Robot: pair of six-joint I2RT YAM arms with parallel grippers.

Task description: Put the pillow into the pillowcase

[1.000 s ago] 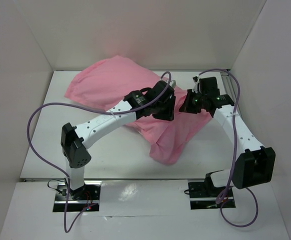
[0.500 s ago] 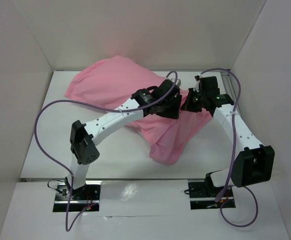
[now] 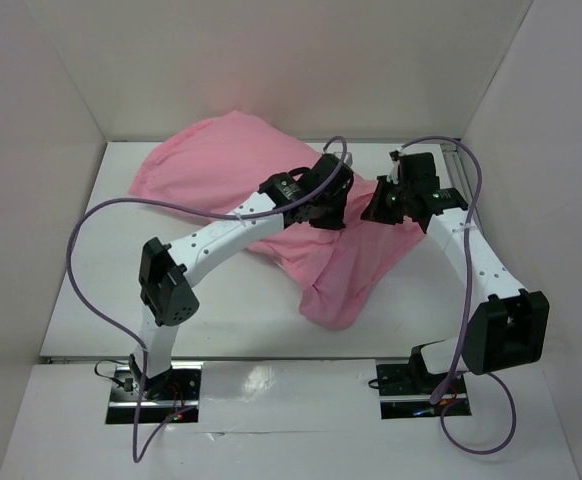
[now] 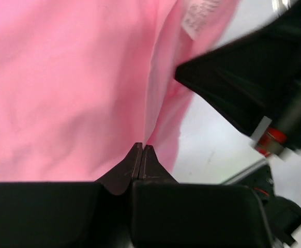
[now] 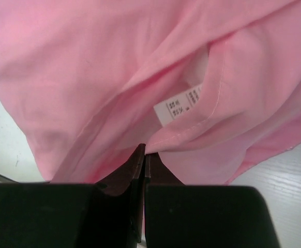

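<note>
The pink pillowcase (image 3: 221, 165) lies across the table. It bulges at the back left, and a loose end hangs toward the front centre. The white pillow is hidden; no part of it shows clearly. My left gripper (image 3: 331, 208) is shut on a fold of the pillowcase (image 4: 62, 77) at the right end, with the fabric edge running into its tips (image 4: 141, 147). My right gripper (image 3: 376, 212) is shut on the hem of the pillowcase (image 5: 88, 62) just below its white label (image 5: 179, 106). The two grippers are close together. The right gripper's black body shows in the left wrist view (image 4: 243, 82).
White walls (image 3: 51, 100) close in the table on the left, back and right. Purple cables (image 3: 101, 215) loop from both arms. A metal rail (image 3: 461, 165) runs along the back right. The table's front edge (image 3: 271, 355) lies just ahead of the arm bases.
My left gripper swung right toward the right gripper, then drew back a little to the left and rear, closing on the fabric. The right arm barely moved.
</note>
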